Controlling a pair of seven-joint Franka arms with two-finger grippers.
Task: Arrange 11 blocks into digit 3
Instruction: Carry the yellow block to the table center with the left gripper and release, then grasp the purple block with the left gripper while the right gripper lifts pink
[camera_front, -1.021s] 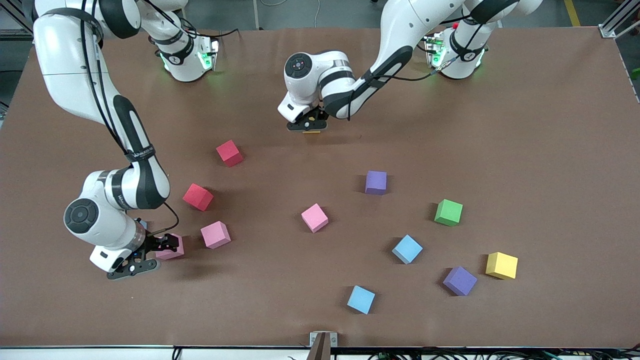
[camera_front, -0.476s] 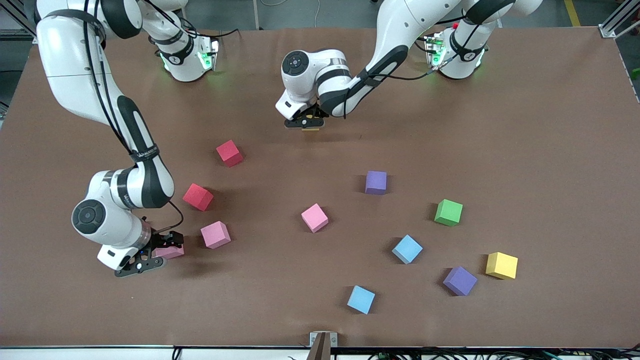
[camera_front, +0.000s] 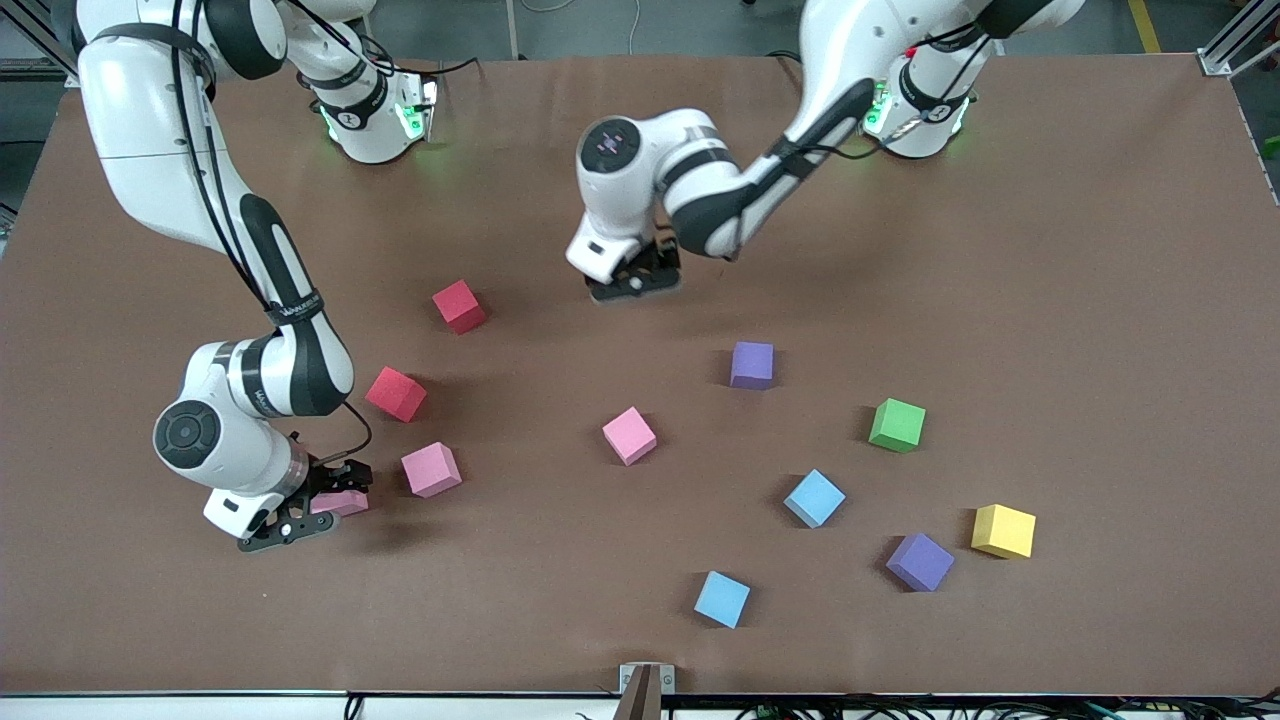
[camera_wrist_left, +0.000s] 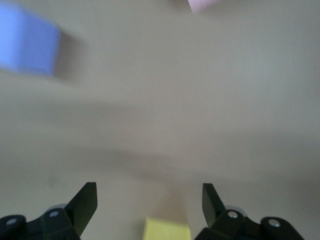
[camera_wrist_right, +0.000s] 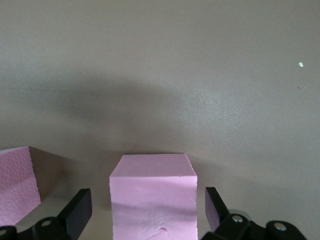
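Right wrist view: right gripper (camera_wrist_right: 145, 212) open, fingers either side of pink foam cube (camera_wrist_right: 153, 200), not clamped.
Left gripper (camera_wrist_left: 149, 205) open, empty, above small yellowish foam cube (camera_wrist_left: 167, 230) on the table.

- The table (camera_front: 1100, 250) has a flat brown surface and carries loose foam cubes, none touching another.
- Toward the right arm's end: two red blocks (camera_front: 459, 305) (camera_front: 396, 394) and two pink blocks (camera_front: 431, 469) (camera_front: 340, 503) — the last partly hidden.
- Mid-table: a third pink block (camera_front: 629, 435) and a purple block (camera_front: 752, 364).
- Toward the left arm's end: a green block (camera_front: 897, 425), a yellow block (camera_front: 1003, 530), a second purple block (camera_front: 920, 561) and two blue blocks (camera_front: 814, 498) (camera_front: 722, 599) — the latter nearest the front camera.
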